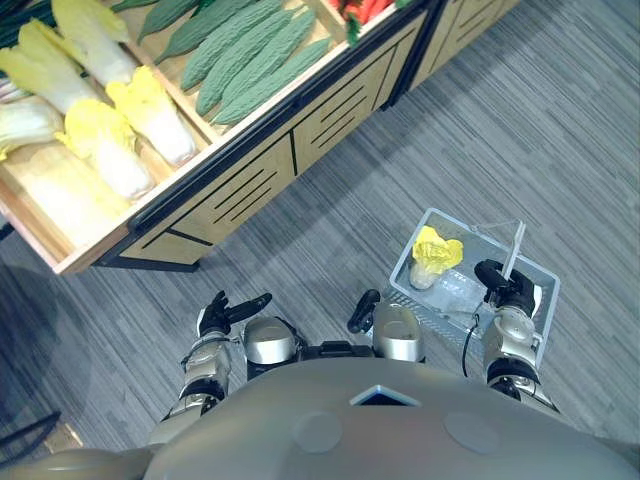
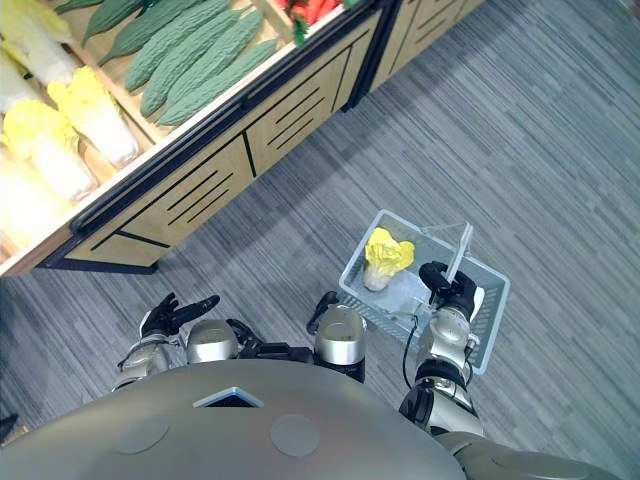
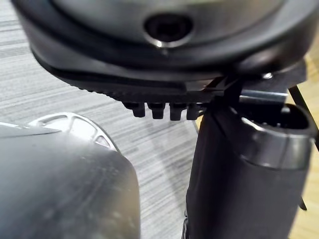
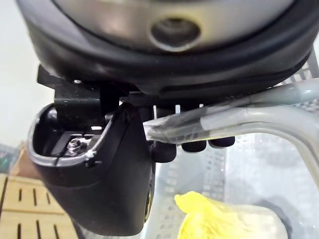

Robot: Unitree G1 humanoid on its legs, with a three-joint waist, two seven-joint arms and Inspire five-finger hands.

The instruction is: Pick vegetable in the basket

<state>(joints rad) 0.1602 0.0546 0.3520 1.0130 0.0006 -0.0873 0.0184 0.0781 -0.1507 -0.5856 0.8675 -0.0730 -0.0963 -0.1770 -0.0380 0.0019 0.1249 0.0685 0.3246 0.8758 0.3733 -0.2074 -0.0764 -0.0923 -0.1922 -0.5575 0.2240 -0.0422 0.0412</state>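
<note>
A pale grey wire basket [image 1: 540, 275] hangs at my right side over the carpet, with one yellow napa cabbage [image 1: 435, 255] lying inside it. My right hand [image 1: 503, 283] is shut on the basket's handle [image 1: 515, 245]; in the right wrist view the fingers [image 4: 194, 146] curl over the grey handle [image 4: 259, 117] with the cabbage [image 4: 219, 219] below. My left hand [image 1: 222, 312] hangs open and empty at my lower left, fingers stretched out. More yellow cabbages [image 1: 110, 140] lie in the wooden shelf at the upper left.
A wooden produce shelf [image 1: 260, 170] with dark trim runs along the upper left, holding green bitter gourds [image 1: 250, 55] and red vegetables [image 1: 365, 8]. Grey striped carpet [image 1: 500, 120] stretches between the shelf and the basket.
</note>
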